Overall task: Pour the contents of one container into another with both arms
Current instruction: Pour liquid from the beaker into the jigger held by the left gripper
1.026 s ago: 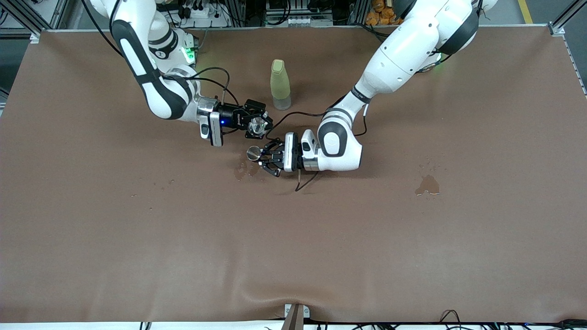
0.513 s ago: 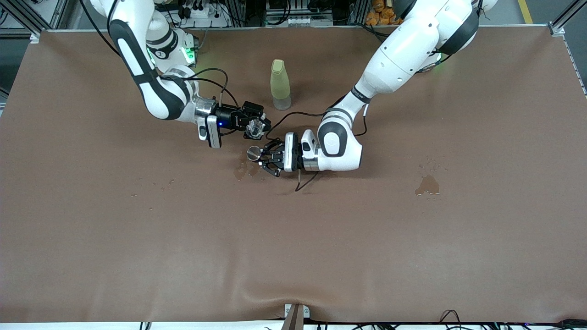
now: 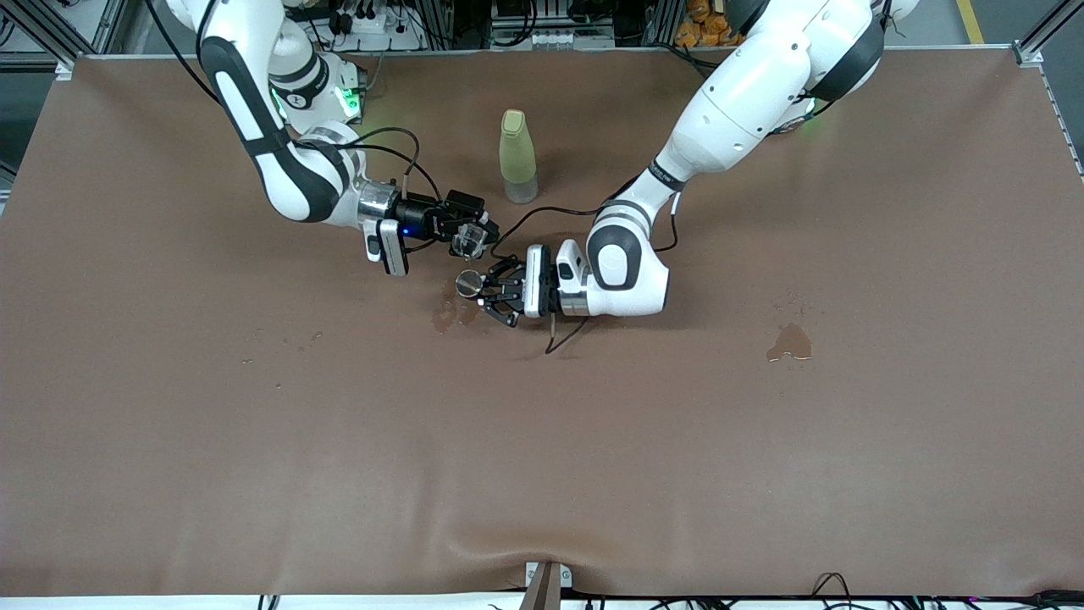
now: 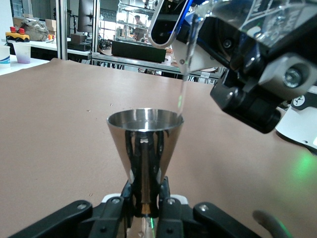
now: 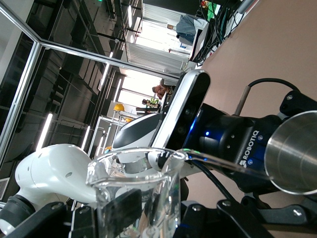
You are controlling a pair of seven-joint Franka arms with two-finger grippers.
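Observation:
My right gripper [image 3: 472, 230] is shut on the tiny clear glass cup [image 3: 468, 240], which is tipped over the jigger. In the right wrist view the glass cup [image 5: 136, 196] fills the foreground and a thin clear stream runs from its lip toward the jigger [image 5: 292, 153]. My left gripper [image 3: 484, 292] is shut on the thin waist of the shiny metal jigger [image 3: 467, 283], held upright just above the table. In the left wrist view the jigger [image 4: 144, 148] stands between the fingers, and the stream falls at its rim.
A tall pale yellow-green bottle [image 3: 517, 156] stands on the brown table cover, farther from the front camera than both grippers. A wet patch [image 3: 447, 313] lies under the jigger, and another puddle [image 3: 789, 342] sits toward the left arm's end.
The right gripper has shifted slightly toward the right arm's base and tipped the glass cup further over the jigger. The left gripper and jigger have stayed put.

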